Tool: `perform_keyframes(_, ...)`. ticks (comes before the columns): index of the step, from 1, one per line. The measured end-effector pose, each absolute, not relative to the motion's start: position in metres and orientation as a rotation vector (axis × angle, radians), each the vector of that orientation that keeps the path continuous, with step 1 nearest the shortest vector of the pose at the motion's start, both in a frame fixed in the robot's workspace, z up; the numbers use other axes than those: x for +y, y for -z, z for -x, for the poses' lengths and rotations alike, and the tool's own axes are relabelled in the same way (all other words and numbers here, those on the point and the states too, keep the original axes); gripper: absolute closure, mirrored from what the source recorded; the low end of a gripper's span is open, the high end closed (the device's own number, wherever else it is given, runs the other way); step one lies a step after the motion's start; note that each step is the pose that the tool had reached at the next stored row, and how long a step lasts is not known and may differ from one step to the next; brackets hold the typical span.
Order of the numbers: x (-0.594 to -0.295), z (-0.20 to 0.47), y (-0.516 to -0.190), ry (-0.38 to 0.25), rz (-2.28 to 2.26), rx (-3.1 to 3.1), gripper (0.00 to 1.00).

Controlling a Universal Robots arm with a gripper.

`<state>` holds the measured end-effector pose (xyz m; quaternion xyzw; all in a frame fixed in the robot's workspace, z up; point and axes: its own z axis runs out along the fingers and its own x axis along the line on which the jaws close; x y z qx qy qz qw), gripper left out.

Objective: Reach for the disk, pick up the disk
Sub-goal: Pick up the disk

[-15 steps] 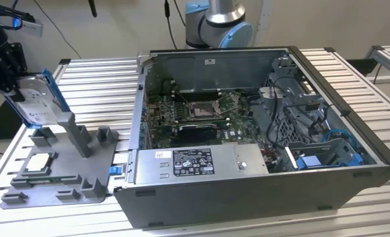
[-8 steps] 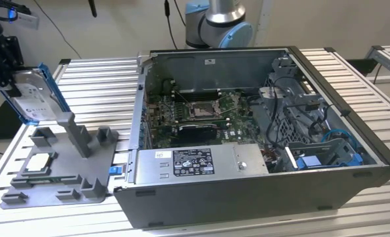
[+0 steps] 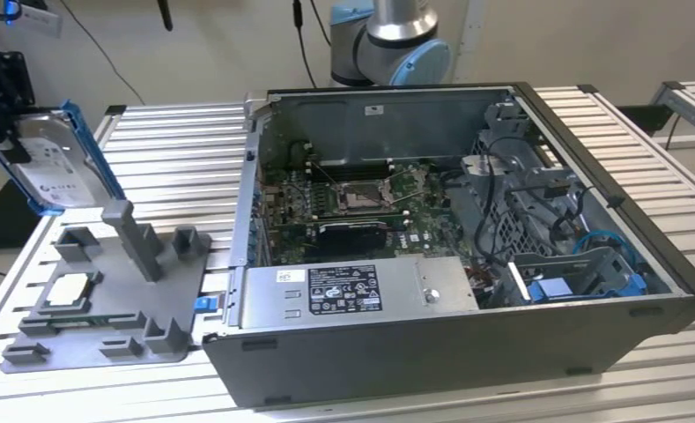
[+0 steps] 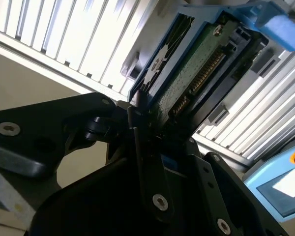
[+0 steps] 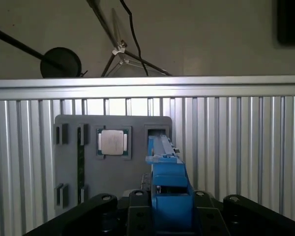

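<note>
Disk clamped in hand, above fixture.

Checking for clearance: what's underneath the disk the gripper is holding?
The grey fixture tray on the slatted table, its silver chip off to one side. The disk hides the tray part directly beneath it.

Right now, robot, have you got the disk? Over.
Fingers shut on the disk. Disk up in the air, tilted, above the gray holder. Nothing between them. Over.

Lab: slatted bench, opened computer case
</note>
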<state>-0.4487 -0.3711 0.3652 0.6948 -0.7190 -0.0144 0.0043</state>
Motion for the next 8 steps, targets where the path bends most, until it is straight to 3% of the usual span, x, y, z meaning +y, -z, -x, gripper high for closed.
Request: perform_keyframes(8,-0.371,0.449,-0.380,0.045,-2.177,-2.252,1.00)
